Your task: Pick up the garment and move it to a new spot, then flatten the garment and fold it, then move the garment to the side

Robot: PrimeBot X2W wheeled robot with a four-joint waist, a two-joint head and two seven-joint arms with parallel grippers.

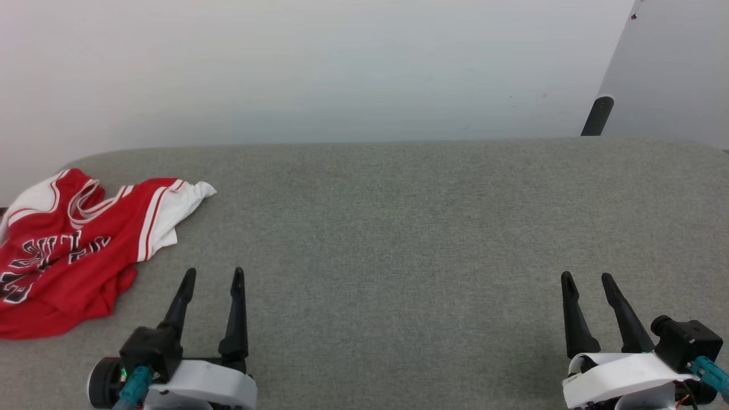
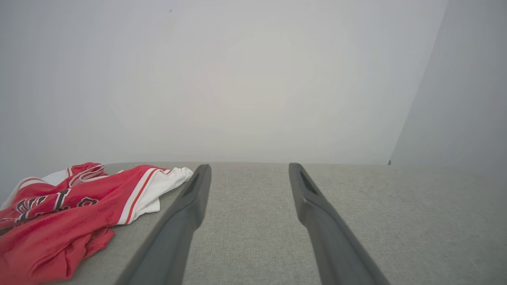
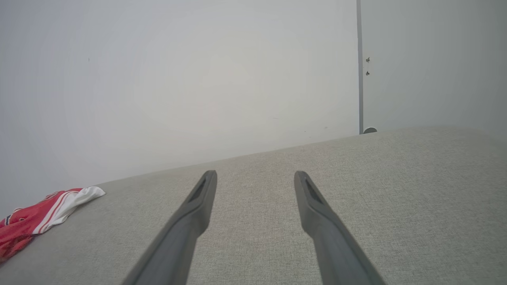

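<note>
Red jersey, the garment (image 1: 74, 250), lies crumpled at the far L of the grey fabric surface (image 1: 398, 228), approx 9 o'clk in the head view, its L edge running off frame. Looks: red body, white sleeve panels, red-and-white striped trim at neck & armholes, black lettering w/ white outline on the chest, creased so the letters read broken. One white panel sticks out toward 2 o'clk from the heap; the red lower part is bunched toward 6 o'clk. Not flat, not folded.

L gripper (image 1: 214, 273) sits just R of the garment, which is at its 10 o'clk, near but not touching. Fingers spread apart, nothing btwn them. L wrist view: same gripper (image 2: 249, 168) over bare fabric, garment (image 2: 59, 213) at 9 o'clk.

R gripper (image 1: 586, 277) is at approx 4 o'clk in the head view, well apart from the garment, fingers also spread, holding nothing. R wrist view: gripper (image 3: 256, 174) over bare grey fabric, garment (image 3: 35, 217) small at 8 o'clk. Behind the surface a pale wall (image 1: 285, 68), w/ a dark post (image 1: 597, 117) at 2 o'clk.
</note>
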